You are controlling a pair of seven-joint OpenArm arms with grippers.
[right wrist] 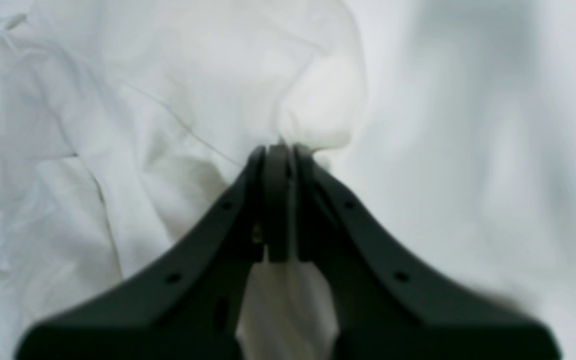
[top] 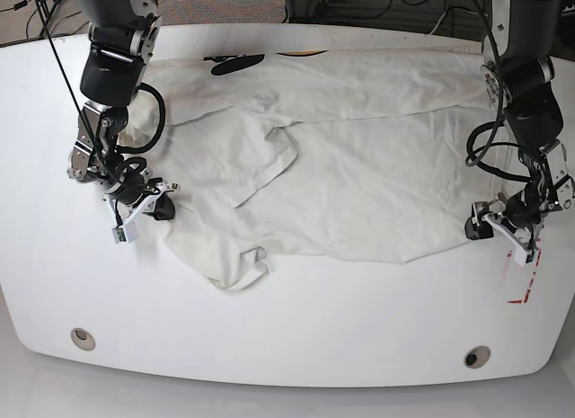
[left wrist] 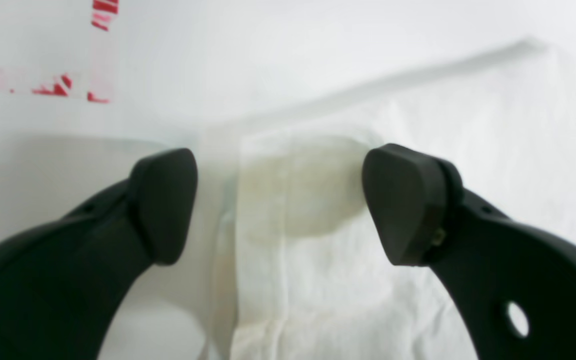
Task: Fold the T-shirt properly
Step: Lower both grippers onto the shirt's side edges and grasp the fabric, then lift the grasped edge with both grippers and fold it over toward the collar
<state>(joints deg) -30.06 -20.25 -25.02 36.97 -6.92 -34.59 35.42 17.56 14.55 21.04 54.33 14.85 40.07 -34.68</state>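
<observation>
Near edge of the white table (top: 287, 346) has two small round holes (top: 83, 338), one left, one right. A bit farther, on the right side of the base view, some red tape marks (top: 521, 297) sit on the table just near of the left gripper (top: 492, 227). That gripper is low by the T-shirt's right edge, w/ its two black fingers (left wrist: 163, 205) spread wide apart & nothing between them but cloth lying flat below (its own cam shows a folded hem edge under the gap). On the left side of the base view, the right gripper (top: 153, 202) sits at the shirt's left edge. Its fingers are pressed tight together, pinching a bit of the T-shirt (right wrist: 313, 120), which bunches up at the tips. The T-shirt (top: 359, 166) is spread over the middle & far part of the table, cream white, wrinkly, w/ a flap folded over on the left & a curled corner at the near left. At the far edge, black print (top: 235, 64) peeks out.
</observation>
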